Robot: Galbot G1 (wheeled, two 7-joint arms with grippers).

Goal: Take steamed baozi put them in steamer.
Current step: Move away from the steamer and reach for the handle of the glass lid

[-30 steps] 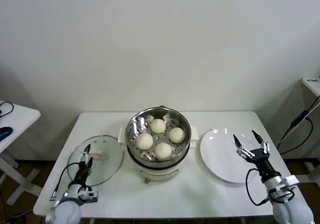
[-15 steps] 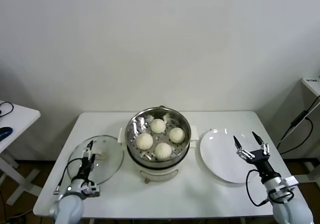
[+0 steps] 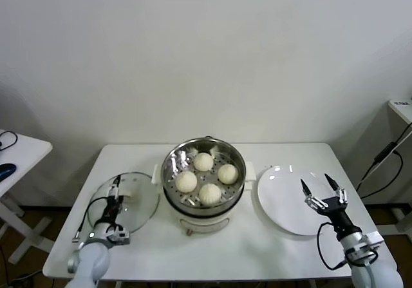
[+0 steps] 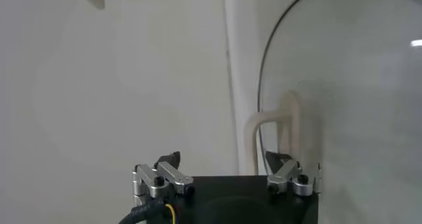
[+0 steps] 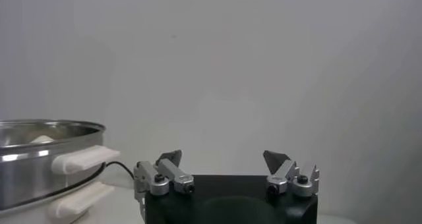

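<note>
Right gripper (image 3: 320,191) is spread wide, nothing grasped, over the near edge of the bare plate (image 3: 280,201). Left gripper (image 3: 113,196) is likewise released, poised above the glass lid (image 3: 138,204) (handle just ahead). All four steamed baozi (image 3: 206,178) are seated in the steamer (image 3: 203,201). Loading is judged finished; only lidding could be called for next.

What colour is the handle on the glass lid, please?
White, on the glass lid; the left wrist view shows it best.
</note>
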